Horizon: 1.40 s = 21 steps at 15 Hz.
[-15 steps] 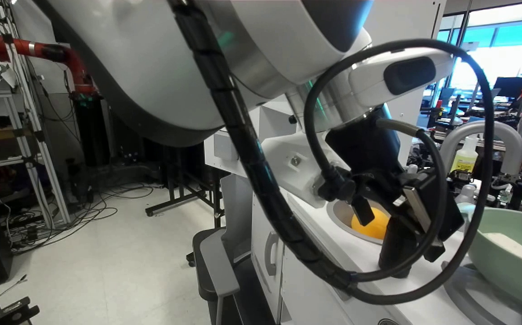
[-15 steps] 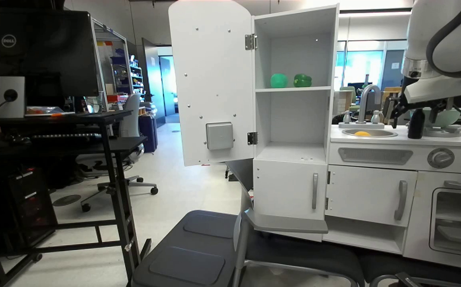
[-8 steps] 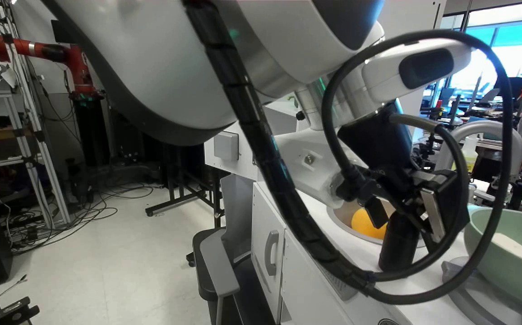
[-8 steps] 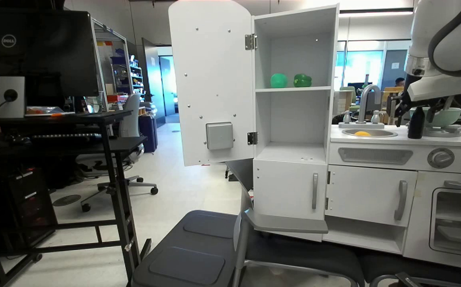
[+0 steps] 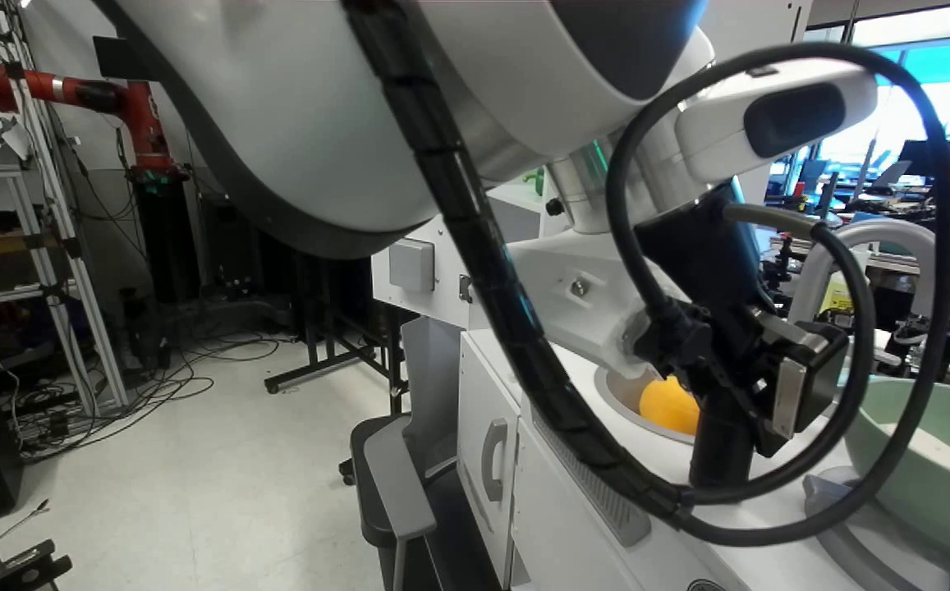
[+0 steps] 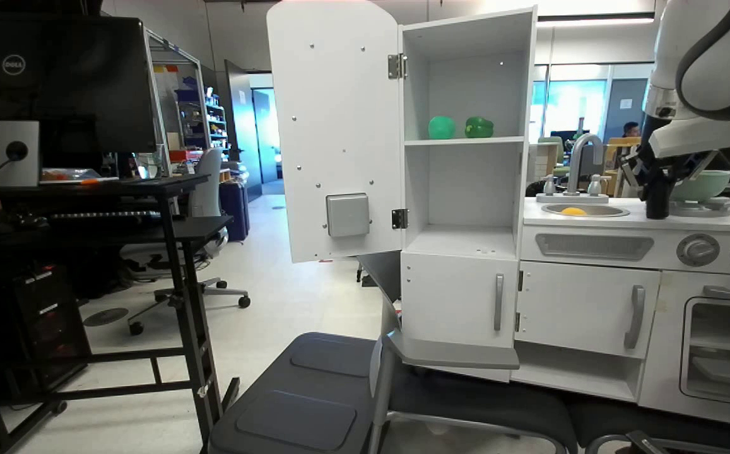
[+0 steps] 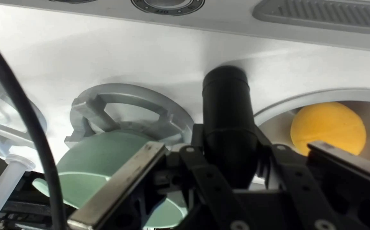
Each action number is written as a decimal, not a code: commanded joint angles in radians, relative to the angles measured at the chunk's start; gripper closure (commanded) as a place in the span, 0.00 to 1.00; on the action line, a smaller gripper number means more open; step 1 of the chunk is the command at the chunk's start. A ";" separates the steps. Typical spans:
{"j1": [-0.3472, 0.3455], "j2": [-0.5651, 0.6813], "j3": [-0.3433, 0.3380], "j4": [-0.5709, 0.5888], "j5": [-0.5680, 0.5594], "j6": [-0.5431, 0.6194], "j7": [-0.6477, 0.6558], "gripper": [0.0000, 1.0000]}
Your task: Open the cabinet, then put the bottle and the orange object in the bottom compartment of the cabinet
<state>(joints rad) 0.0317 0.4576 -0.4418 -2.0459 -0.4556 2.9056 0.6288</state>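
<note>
The black bottle stands upright on the white counter, left of the sink in the wrist view. My gripper has its fingers on both sides of the bottle's upper part, and they look to be touching it. In an exterior view the bottle shows under the gripper, its base on the counter. The orange object lies in the sink basin, partly behind a gripper part. The white cabinet has its tall upper door swung open. Below its shelf, the lower open compartment holds nothing visible.
A pale green bowl stands beside the bottle on a grey burner ring. The faucet rises behind the sink. Two green things sit on the cabinet's upper shelf. A grey chair stands against the lower doors.
My gripper has moved over to the bottle, and its jaws have narrowed from wide apart until they close around the bottle's top. The bottle, orange object and cabinet door look unmoved.
</note>
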 commanded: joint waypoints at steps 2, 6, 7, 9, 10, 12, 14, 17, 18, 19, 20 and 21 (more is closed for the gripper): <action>-0.007 0.005 0.035 0.021 0.107 -0.014 -0.114 0.89; -0.068 -0.056 0.144 -0.003 0.215 -0.062 -0.326 0.89; -0.080 -0.073 0.174 -0.002 0.238 -0.093 -0.382 0.89; -0.098 -0.095 0.233 -0.001 0.271 -0.149 -0.485 0.89; -0.091 -0.110 0.248 0.006 0.275 -0.189 -0.513 0.89; -0.077 -0.131 0.274 0.014 0.269 -0.238 -0.550 0.89; -0.038 -0.162 0.293 0.038 0.241 -0.303 -0.533 0.89; 0.019 -0.167 0.335 0.111 0.212 -0.393 -0.514 0.89; 0.038 -0.166 0.348 0.134 0.201 -0.415 -0.510 0.89; 0.050 -0.160 0.360 0.166 0.195 -0.439 -0.512 0.89; 0.072 -0.148 0.372 0.203 0.183 -0.468 -0.503 0.89; 0.081 -0.134 0.378 0.224 0.171 -0.471 -0.500 0.89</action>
<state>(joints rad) 0.0887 0.2954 -0.0858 -1.9055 -0.2449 2.4975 0.1176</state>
